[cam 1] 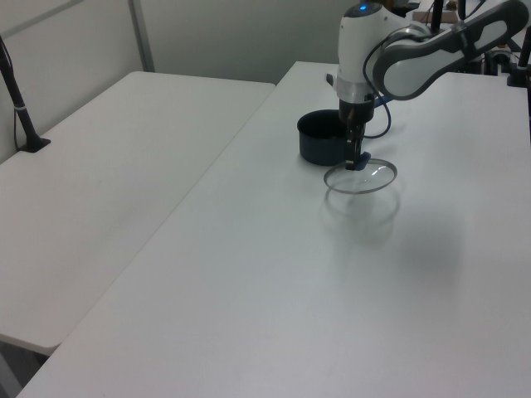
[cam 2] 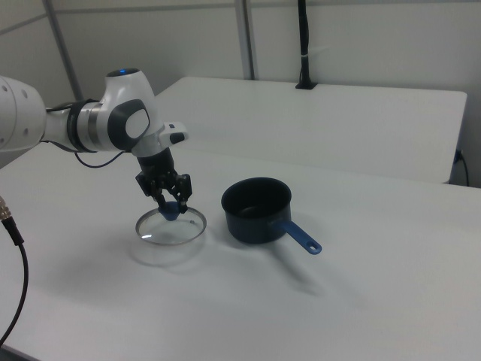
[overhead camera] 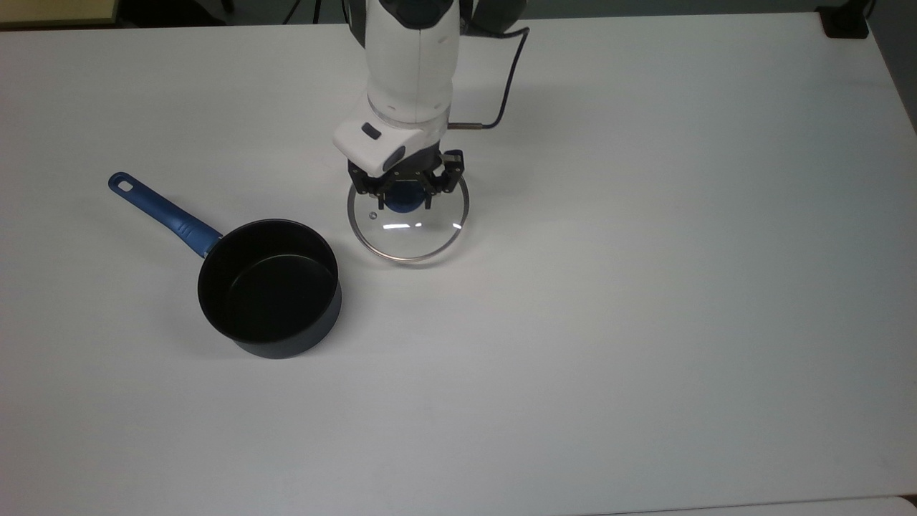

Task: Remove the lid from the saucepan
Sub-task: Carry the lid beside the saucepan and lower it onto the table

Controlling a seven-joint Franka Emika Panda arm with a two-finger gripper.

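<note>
Gripper [overhead camera: 407, 195] pinches the blue knob of the lid [overhead camera: 408, 236] w/ its 2 fingers, holding it just above the table [overhead camera: 645, 287], apart from the open saucepan [overhead camera: 269, 288] at the top view's left.

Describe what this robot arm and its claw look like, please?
The arm is smooth and rounded, white with grey joint sections and a small blue light on top. A white box sits at its wrist. The gripper is black, skeletal metal. A dark cable loops beside the wrist.
</note>
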